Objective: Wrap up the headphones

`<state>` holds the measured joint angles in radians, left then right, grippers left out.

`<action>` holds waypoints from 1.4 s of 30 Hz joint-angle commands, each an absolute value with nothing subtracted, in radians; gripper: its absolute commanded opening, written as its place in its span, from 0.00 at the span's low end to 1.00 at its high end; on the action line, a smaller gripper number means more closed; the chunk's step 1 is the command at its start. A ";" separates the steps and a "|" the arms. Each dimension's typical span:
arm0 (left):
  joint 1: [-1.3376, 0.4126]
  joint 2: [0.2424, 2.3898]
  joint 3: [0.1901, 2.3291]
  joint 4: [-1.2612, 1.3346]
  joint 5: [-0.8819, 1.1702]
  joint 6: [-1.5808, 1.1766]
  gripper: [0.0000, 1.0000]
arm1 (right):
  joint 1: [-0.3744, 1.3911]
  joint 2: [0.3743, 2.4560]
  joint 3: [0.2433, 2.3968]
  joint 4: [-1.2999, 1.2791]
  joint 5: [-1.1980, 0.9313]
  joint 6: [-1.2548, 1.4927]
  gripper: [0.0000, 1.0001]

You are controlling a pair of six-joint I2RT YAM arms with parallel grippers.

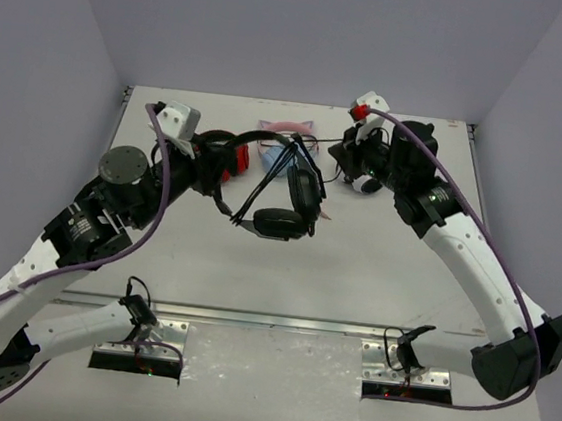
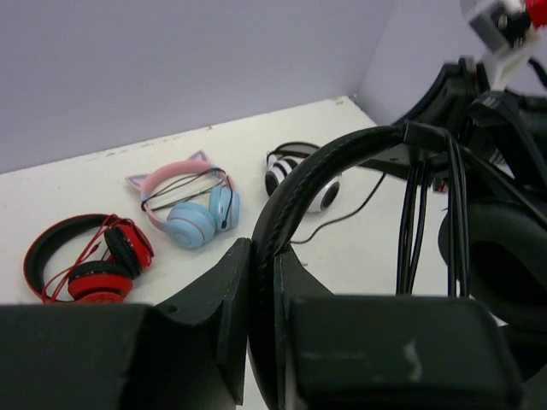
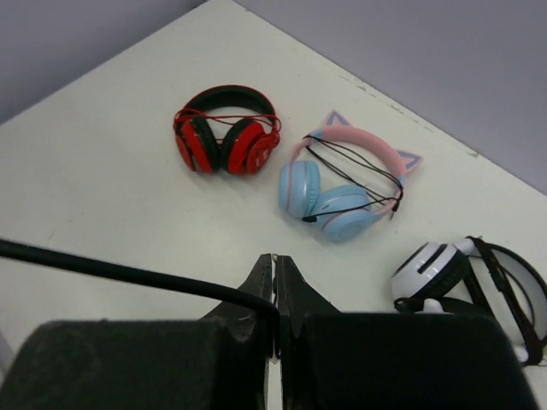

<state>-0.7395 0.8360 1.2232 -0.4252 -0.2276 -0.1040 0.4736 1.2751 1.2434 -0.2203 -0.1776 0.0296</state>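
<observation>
The all-black headphones (image 1: 282, 219) hang above the table's middle, held up between both arms. My left gripper (image 1: 216, 161) is shut on their padded headband (image 2: 338, 162), which is pinched between the fingers (image 2: 224, 290). Several cable strands (image 2: 416, 213) run down across the headband beside an ear cup (image 2: 500, 256). In the top view these strands (image 1: 269, 179) slant across the headphones. My right gripper (image 1: 345, 159), at the back right, is shut on the thin black cable (image 3: 128, 273), which runs off to the left from the closed tips of the right gripper (image 3: 275, 260).
Three other pairs lie at the back of the table: red-and-black headphones (image 3: 226, 130), pink-and-blue cat-ear headphones (image 3: 342, 186) and white-and-black headphones (image 3: 466, 273). The white-and-black pair (image 1: 366, 182) sits right under my right gripper. Grey walls enclose the table (image 1: 375, 271) on three sides.
</observation>
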 commanded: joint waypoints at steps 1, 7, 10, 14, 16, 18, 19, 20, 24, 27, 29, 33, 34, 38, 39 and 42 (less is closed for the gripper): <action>-0.749 0.819 1.337 -0.290 -0.253 -0.224 0.00 | 0.459 1.213 1.163 -0.074 -0.277 0.177 0.01; -0.747 0.865 1.428 -0.261 -0.192 -0.316 0.00 | 0.463 1.213 1.033 0.228 -0.607 0.474 0.18; -0.747 0.884 1.463 -0.236 -0.166 -0.345 0.00 | 0.488 1.250 0.977 0.437 -0.684 0.610 0.23; -0.749 0.923 1.514 -0.224 -0.141 -0.370 0.00 | 0.532 1.324 0.916 0.724 -0.724 0.735 0.23; -0.749 0.934 1.531 -0.224 -0.202 -0.380 0.00 | 0.580 1.362 0.907 0.747 -0.706 0.733 0.22; -0.747 0.943 1.565 -0.245 -0.267 -0.390 0.00 | 0.615 1.390 0.894 0.746 -0.680 0.697 0.22; -0.749 0.949 1.575 -0.252 -0.346 -0.397 0.00 | 0.653 1.394 0.885 0.742 -0.667 0.684 0.21; -0.749 0.962 1.586 -0.255 -0.383 -0.397 0.00 | 0.669 1.397 0.855 0.745 -0.657 0.664 0.21; -0.749 1.020 1.660 -0.327 -0.615 -0.426 0.00 | 0.752 1.355 0.712 0.848 -0.585 0.663 0.21; -0.749 1.063 1.686 -0.377 -0.724 -0.454 0.00 | 0.802 1.321 0.617 0.885 -0.557 0.658 0.18; -0.747 1.075 1.684 -0.408 -0.771 -0.486 0.00 | 0.825 1.281 0.563 0.899 -0.523 0.640 0.12; -0.749 1.086 1.672 -0.452 -0.908 -0.548 0.00 | 0.912 1.214 0.515 0.867 -0.462 0.608 0.03; -0.749 1.091 1.672 -0.466 -0.935 -0.572 0.00 | 0.939 1.188 0.515 0.841 -0.440 0.573 0.02; -0.749 1.104 1.658 -0.524 -1.044 -0.604 0.00 | 1.138 1.135 0.589 0.603 -0.167 0.390 0.01; -0.747 1.115 1.661 -0.549 -1.092 -0.633 0.00 | 1.222 1.132 0.612 0.524 -0.123 0.361 0.01; -0.747 1.144 1.657 -0.618 -1.163 -0.672 0.00 | 1.331 1.137 0.725 0.390 -0.013 0.296 0.01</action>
